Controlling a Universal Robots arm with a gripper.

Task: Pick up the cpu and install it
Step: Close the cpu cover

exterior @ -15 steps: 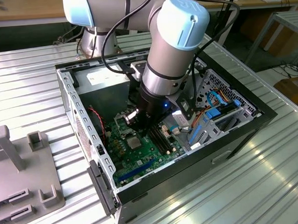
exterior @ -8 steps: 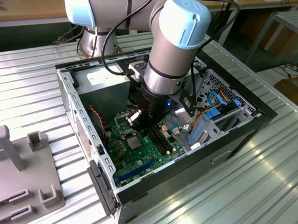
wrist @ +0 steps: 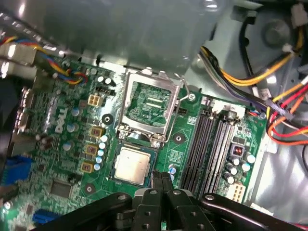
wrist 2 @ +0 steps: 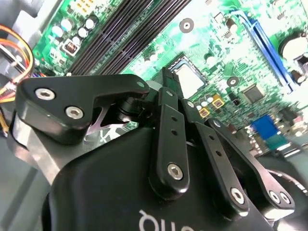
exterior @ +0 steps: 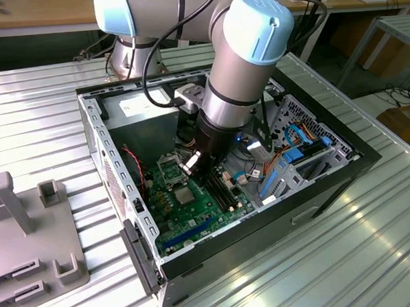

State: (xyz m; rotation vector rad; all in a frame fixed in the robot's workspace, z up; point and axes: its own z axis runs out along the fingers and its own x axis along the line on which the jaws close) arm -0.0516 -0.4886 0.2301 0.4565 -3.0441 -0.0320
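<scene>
The cpu (wrist: 132,165) is a pale silver-grey square lying flat on the green motherboard (wrist: 72,159). It sits in the square socket (wrist: 147,107), right beside its open silver metal frame. In the exterior view the cpu (exterior: 184,195) lies in the socket (exterior: 170,170) inside the open computer case. My gripper (wrist: 162,179) hangs low over the board with its black fingers pressed together, shut on nothing. Its tips are close to one edge of the cpu. In the second wrist view the gripper (wrist 2: 167,79) points down right beside the cpu (wrist 2: 188,79).
Long black memory slots (wrist: 211,149) run beside the socket. Bundles of coloured cables (wrist: 269,91) hang near the case wall. A blue slot (wrist 2: 262,45) crosses the board. The black case (exterior: 330,188) stands on a ribbed metal table (exterior: 45,120), with a grey fixture (exterior: 30,231) at the exterior view's left.
</scene>
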